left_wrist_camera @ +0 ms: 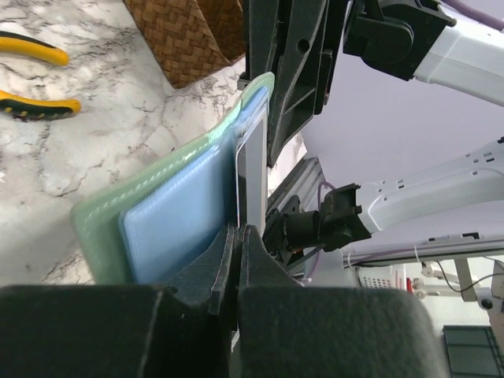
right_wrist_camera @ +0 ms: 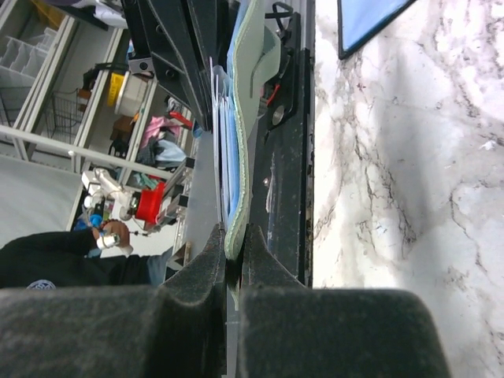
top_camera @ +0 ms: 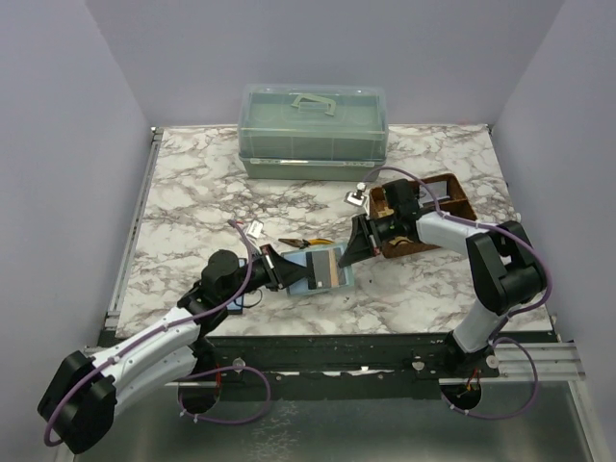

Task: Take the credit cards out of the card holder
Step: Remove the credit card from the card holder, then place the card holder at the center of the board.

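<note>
While left pincer (left_wrist_camera: 239, 240) pinches card, right pincer (right_wrist_camera: 234, 248) pinches card holder (left_wrist_camera: 173, 209)

walls (top_camera: 67, 144): pale lilac | table (top_camera: 192, 192): white-grey marble | light: even

The card holder (top_camera: 322, 268) is pale teal, the table (top_camera: 192, 202) grey-veined white marble, the tray (top_camera: 454, 195) woven brown.

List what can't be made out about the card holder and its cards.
- Top external: card holder pockets too small to count.
- Left wrist: holder seen edge-on; left end effector hides the pinched card's lower end.
- Right wrist: right end effector hides the holder's near edge; card faces unseen.
- Pliers: cut off by left wrist's left edge.
</note>
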You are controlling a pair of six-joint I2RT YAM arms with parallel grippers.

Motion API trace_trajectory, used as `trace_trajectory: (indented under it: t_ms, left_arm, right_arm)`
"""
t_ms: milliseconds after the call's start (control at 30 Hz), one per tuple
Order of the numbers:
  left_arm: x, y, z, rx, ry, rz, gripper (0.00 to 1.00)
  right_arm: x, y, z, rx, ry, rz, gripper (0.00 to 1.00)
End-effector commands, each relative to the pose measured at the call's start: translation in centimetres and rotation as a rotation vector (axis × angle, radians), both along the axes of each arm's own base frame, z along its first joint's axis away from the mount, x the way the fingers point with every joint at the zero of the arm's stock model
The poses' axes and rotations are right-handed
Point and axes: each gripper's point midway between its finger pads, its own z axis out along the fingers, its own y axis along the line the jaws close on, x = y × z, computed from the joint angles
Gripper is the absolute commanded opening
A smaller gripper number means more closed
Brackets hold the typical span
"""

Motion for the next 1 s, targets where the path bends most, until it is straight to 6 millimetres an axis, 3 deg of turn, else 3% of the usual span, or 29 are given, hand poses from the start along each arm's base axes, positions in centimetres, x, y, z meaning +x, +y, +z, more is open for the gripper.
trace_trajectory:
  t_ms: [0, 267, 533, 767, 967]
  left_arm:
    - [0.5, 1.6, -1.4, 0.043, 0.013, 0.062, 0.0]
    - [0.9, 2.3, -1.5, 0.054, 0.014, 0.076, 0.0]
    - [1.9, 5.0, 0.8, 0.074, -0.028, 0.168, 0.0]
    - [1.7, 5.1, 1.0, 0.053, -0.018, 0.176, 0.0]
    - [1.7, 5.0, 1.9, 0.03, -0.044, 0.17, 0.0]
  right_arm:
    - [0.3, -0.5, 0.8, 0.026, -0.002, -0.003, 0.0]
    - [0.2, -0.6, 1.0, 0.032, -0.001, 0.001, 0.0]
    - [0.9, -0.5, -0.1, -0.018, -0.008, -0.038, 0.0]
    - [2.0, -0.5, -3.1, -0.143, -0.019, -0.103, 0.0]
    - [2.8, -0.8, -7.6, -0.32, -0.024, -0.143, 0.0]
